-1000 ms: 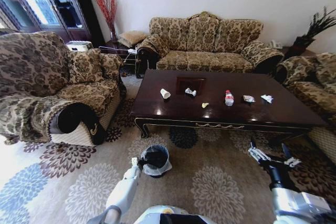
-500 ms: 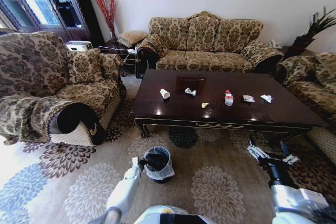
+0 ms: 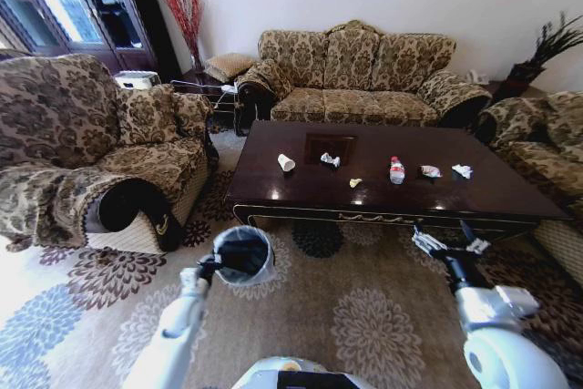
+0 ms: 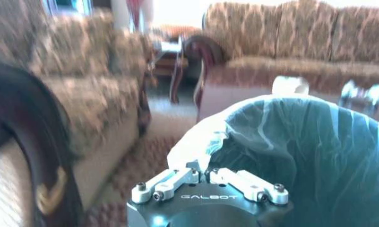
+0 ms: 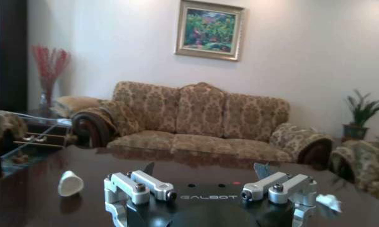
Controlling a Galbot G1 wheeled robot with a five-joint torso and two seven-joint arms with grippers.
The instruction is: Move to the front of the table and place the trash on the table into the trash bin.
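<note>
I read "GALBOT" printed on both gripper bodies in the wrist views; the red label on the bottle (image 3: 397, 170) is too small for me to make out.

My left gripper (image 4: 204, 176) is clamped on the rim of the bin (image 3: 242, 255), pinching the folded-over liner, and holds the bin lifted and tilted just in front of the table's (image 3: 510, 198) near left corner. Through the left wrist camera I see the bluish bag inside the bin.

My right gripper (image 3: 446, 244) hangs with its fingers spread wide, holding nothing, just before the table's front edge toward the right.

The trash lies in a row on the table: a cup (image 3: 287, 163) on its side at the left, then a wrapper (image 3: 331, 160), a yellow scrap (image 3: 355, 183), the bottle on its side, another wrapper (image 3: 431, 171) and a tissue (image 3: 464, 171).
</note>
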